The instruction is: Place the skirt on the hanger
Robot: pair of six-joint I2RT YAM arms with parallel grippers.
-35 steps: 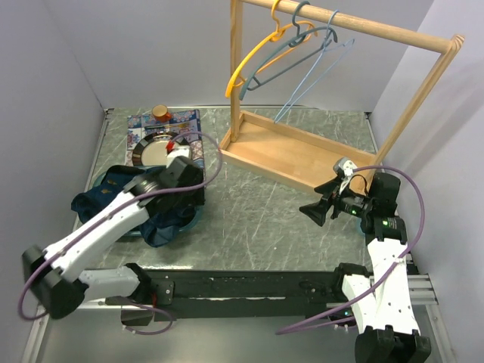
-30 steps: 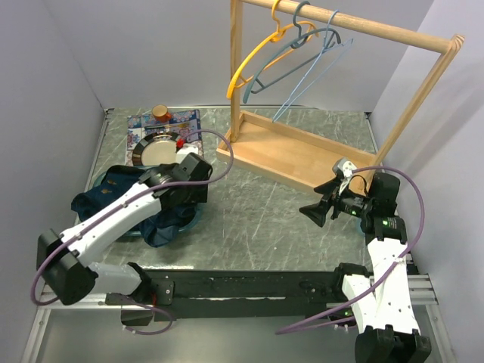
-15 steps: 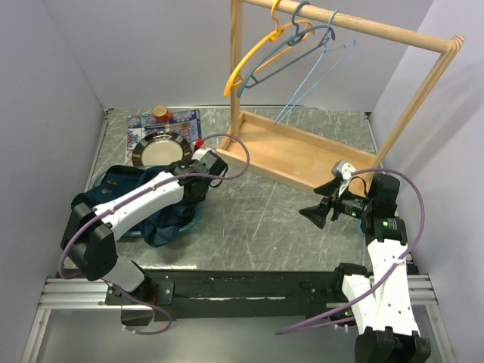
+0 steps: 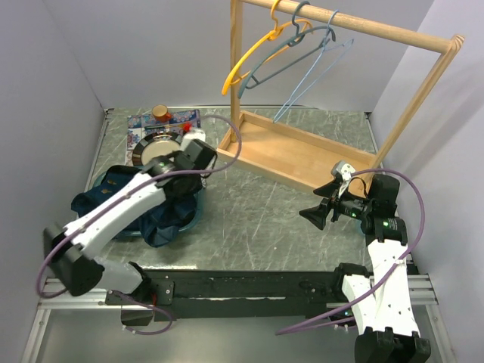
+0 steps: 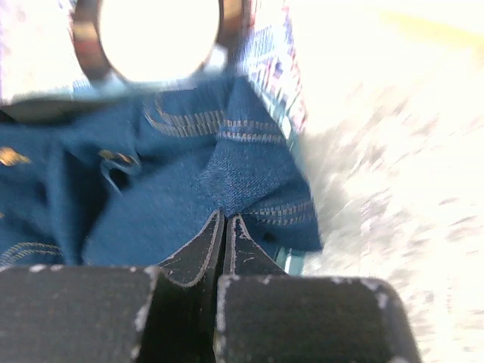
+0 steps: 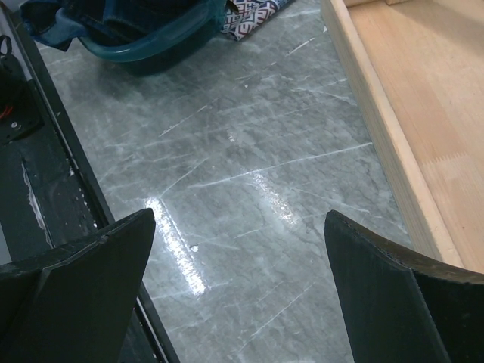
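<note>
A broad stretch of tabletop [image 4: 265, 219] lay open between the teal basin [image 4: 195, 215] on the left and the wooden rack base [image 4: 302, 155] at far right. Three hangers [image 4: 287, 53] crowded the left end of the rail [image 4: 378, 30], leaving its right span free. A plate [image 4: 155, 150] filled the far-left corner.

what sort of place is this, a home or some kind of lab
Most likely a robotics lab cell, not a home: two arms bolted to a rail, plain pale walls boxing in the table, and a small wooden rack of hangers.
</note>
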